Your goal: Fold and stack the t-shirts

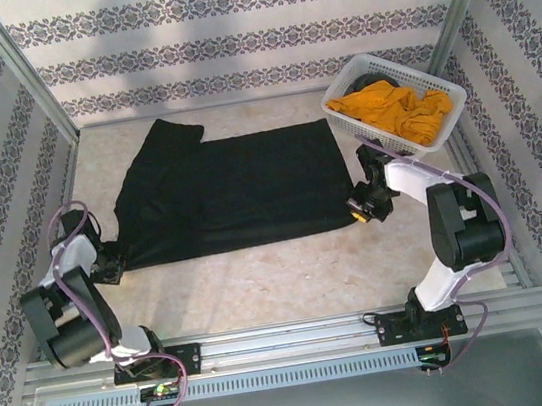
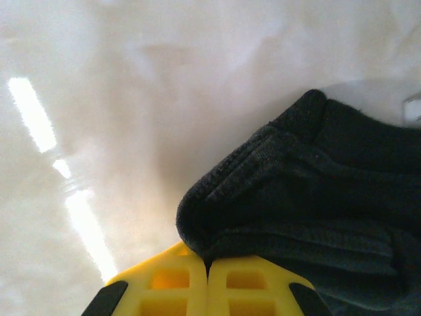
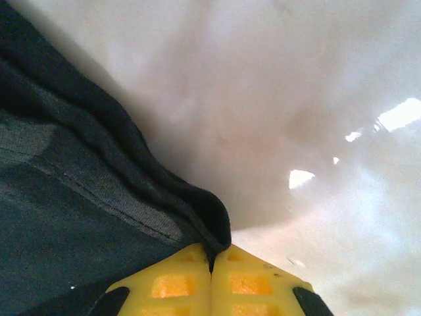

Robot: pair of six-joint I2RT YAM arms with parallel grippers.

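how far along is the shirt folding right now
Done: nothing is stacked yet; the black t-shirt lies folded in half lengthwise on the table. In hand: the left pincer and right pincer are each shut on a near corner of it. Left: folding it further, then the orange t-shirt, bunched in the basket.

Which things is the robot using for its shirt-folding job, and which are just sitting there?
For the job:
black t-shirt, folded in half on the table
orange t-shirt, crumpled in the white basket
left gripper and right gripper, each shut on a near corner of the black t-shirt

Just lying about:
white basket
table
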